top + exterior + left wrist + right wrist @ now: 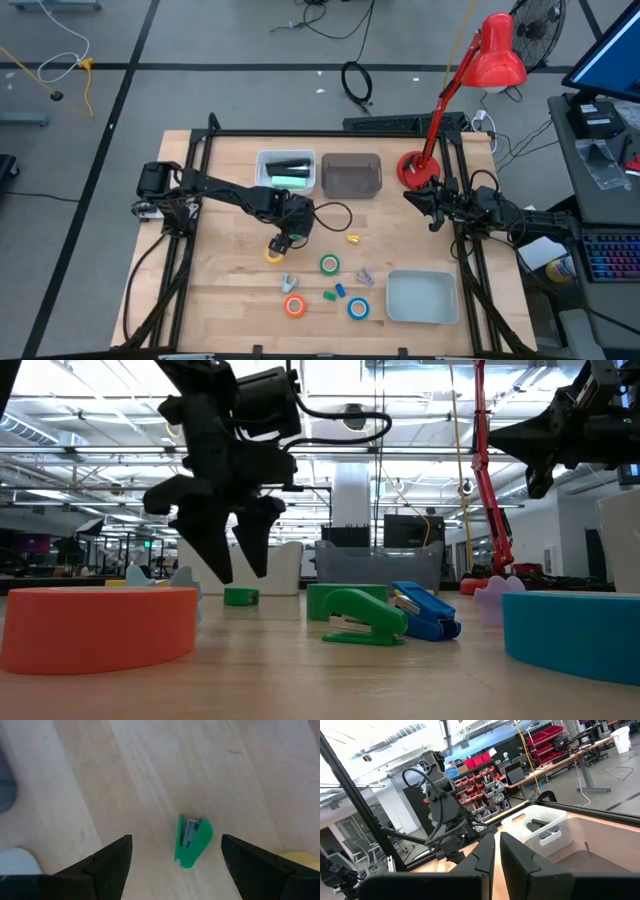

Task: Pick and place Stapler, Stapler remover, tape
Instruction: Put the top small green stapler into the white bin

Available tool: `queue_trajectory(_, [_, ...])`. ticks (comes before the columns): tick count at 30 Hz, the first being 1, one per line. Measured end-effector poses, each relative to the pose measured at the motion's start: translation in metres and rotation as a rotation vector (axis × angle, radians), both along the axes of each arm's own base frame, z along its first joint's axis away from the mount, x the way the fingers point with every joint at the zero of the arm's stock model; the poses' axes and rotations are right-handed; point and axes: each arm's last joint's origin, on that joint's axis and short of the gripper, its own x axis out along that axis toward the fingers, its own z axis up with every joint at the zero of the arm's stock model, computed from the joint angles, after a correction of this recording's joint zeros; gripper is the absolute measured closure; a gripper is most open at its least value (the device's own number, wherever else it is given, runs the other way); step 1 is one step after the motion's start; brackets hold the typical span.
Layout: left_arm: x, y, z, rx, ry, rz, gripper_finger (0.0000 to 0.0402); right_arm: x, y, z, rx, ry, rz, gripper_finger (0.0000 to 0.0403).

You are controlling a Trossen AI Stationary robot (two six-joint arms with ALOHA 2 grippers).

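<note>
The small green plastic stapler (192, 840) that your left wrist camera looks down on lies flat on the pale wooden table (230, 300), in the gap between the left gripper's (176, 842) two dark fingers. Nothing is in them: they stand wide apart and released, clear of the stapler on both sides. From the low camera you see this gripper (240, 572) hanging tips-down above the board, not touching it.

Just beside it, towards the front edge, lies the yellow ring-shaped tape roll (273, 254). The green tape roll (329, 264) sits further towards your right arm, and the orange tape roll (294, 306) and the blue tape roll (359, 308) lie near the front edge. Between those two you have a second small green stapler (328, 295) and a small blue stapler (341, 289) almost touching each other. A pale blue plastic staple remover (288, 282) lies above the orange roll and a light purple one beside the green one.

Behind the left gripper stand a white plastic bin (262, 170), holding dark and green items, and a smoky translucent bin (351, 176) next to it. A shallow pale tray (421, 298) rests at the front right.

Your right gripper (416, 196) waits raised at the table's right side, fingers pressed together on nothing, beside the base of the red desk lamp (497, 52).
</note>
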Motion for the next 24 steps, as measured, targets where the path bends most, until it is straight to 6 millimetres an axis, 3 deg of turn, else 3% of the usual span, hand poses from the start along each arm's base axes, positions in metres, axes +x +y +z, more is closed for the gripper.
queue_trajectory(5, [0.0, -0.001, -0.001, -0.019, 0.0, -0.032, 0.0092, 0.0, 0.0, 0.0, 0.0, 0.0, 0.0, 0.0383])
queue_trajectory(12, [0.006, -0.001, -0.022, -0.022, 0.046, -0.041, 0.0092, 0.0, 0.0, 0.0, 0.001, 0.001, 0.0, 0.0383])
queue_trajectory(19, [0.008, -0.001, -0.025, -0.023, 0.052, -0.037, 0.0092, 0.0, 0.0, -0.001, 0.001, 0.006, 0.0, 0.0383])
queue_trajectory(24, [0.011, -0.002, -0.022, -0.017, 0.051, -0.04, 0.0126, 0.0, 0.0, -0.001, 0.001, 0.005, 0.0, 0.0383])
